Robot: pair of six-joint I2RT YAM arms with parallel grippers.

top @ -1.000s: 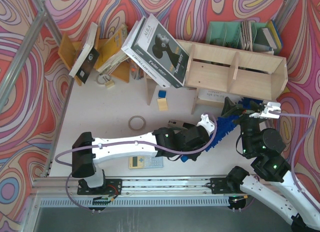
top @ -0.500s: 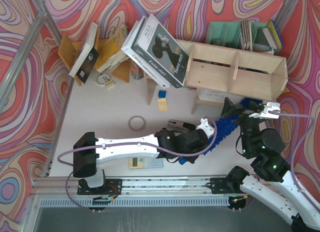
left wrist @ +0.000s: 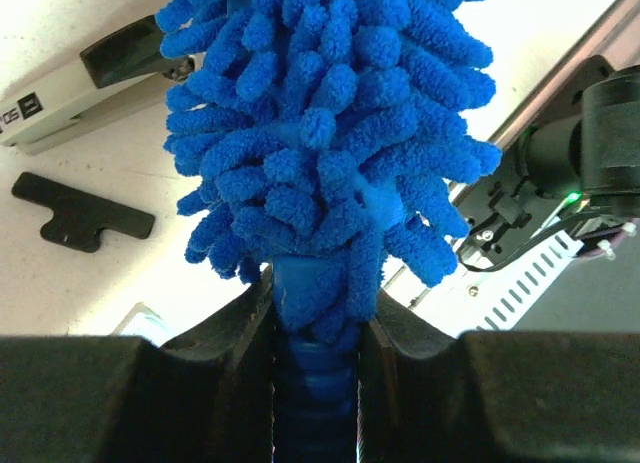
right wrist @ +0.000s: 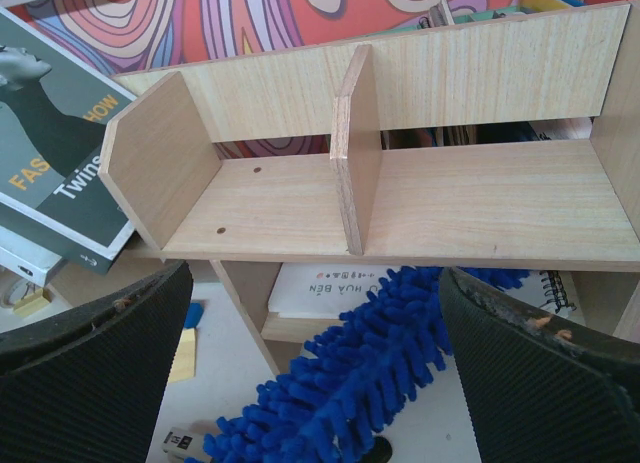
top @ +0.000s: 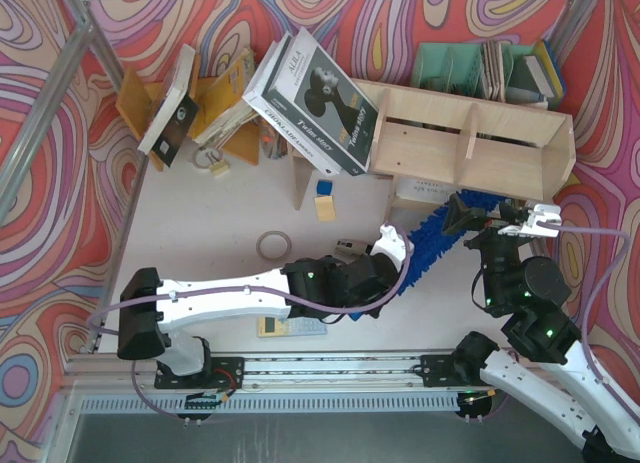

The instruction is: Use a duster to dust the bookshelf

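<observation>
The blue fluffy duster [top: 440, 233] lies slanted over the table, and its far end reaches under the bookshelf [top: 470, 133], beside the shelf's legs. My left gripper [top: 398, 266] is shut on the duster's ribbed blue handle [left wrist: 315, 328], with the fluffy head [left wrist: 320, 133] filling the left wrist view. My right gripper [top: 497, 219] hovers open in front of the bookshelf, above the duster's far end, touching nothing. From the right wrist the bookshelf [right wrist: 400, 193] shows two open compartments split by an upright divider. The duster [right wrist: 370, 383] runs below, between the spread fingers [right wrist: 90, 373] of the right gripper [right wrist: 312, 283].
Large books [top: 315, 93] lean on the bookshelf's left end. An orange book rack [top: 225, 108] stands back left, and a green file organiser [top: 480, 68] stands behind the shelf. On the table lie a tape ring [top: 272, 246], a calculator [top: 290, 325], small blocks [top: 324, 205] and a stapler [left wrist: 60, 93].
The left arm drew back to the left and swung the duster round. The head now points up and to the right, under the shelf. The right arm has stayed put.
</observation>
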